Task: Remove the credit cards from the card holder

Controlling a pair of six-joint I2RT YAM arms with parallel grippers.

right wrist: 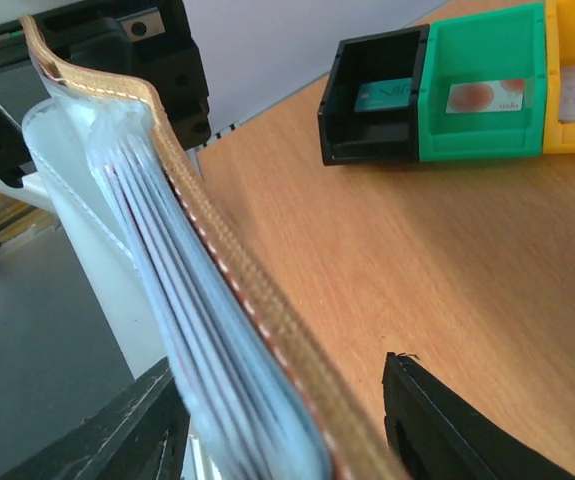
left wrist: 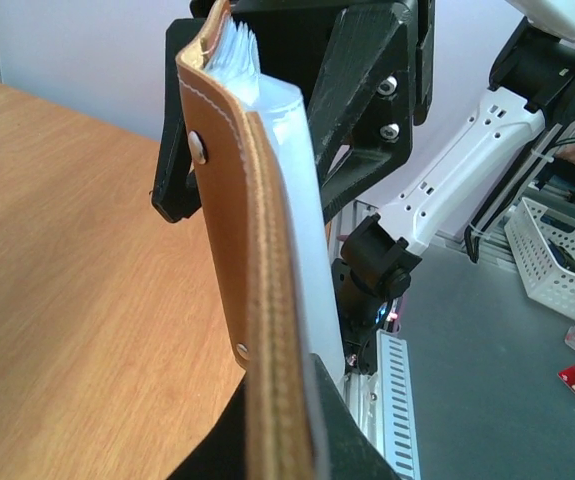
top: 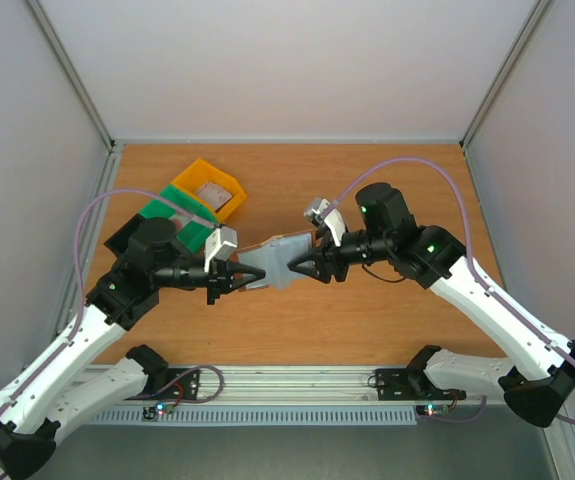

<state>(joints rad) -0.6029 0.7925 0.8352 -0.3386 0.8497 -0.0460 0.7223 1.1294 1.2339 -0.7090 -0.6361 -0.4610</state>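
**A:** Both arms meet mid-table, and the card holder [top: 272, 262] hangs in the air between them, clear of the wooden table [top: 367, 320].

**B:** The left gripper [top: 239, 277] has it. Its jaws are clenched on one end of the holder, with the brown leather edge and its snap stud running straight up from the fingers in the left wrist view.

**A:** And the right gripper [top: 295, 266]?

**B:** It is at the other end, jaws apart. From the right wrist, one black finger [right wrist: 117, 430] sits against the clear sleeves. The other finger [right wrist: 457, 430] stands off from the leather, with bare table showing in the gap. So it straddles the holder but isn't pinching it.

**A:** Where are the credit cards [right wrist: 157, 270]?

**B:** Inside. Thin red edges show between the fanned pale sleeves, tucked in the holder. How many there are, I can't tell.

**A:** What's behind all that?

**B:** Three bins sit in a row at the far left: black bin [top: 127, 235], green bin [top: 182, 215], yellow bin [top: 212, 190]. They are well apart from the holder.
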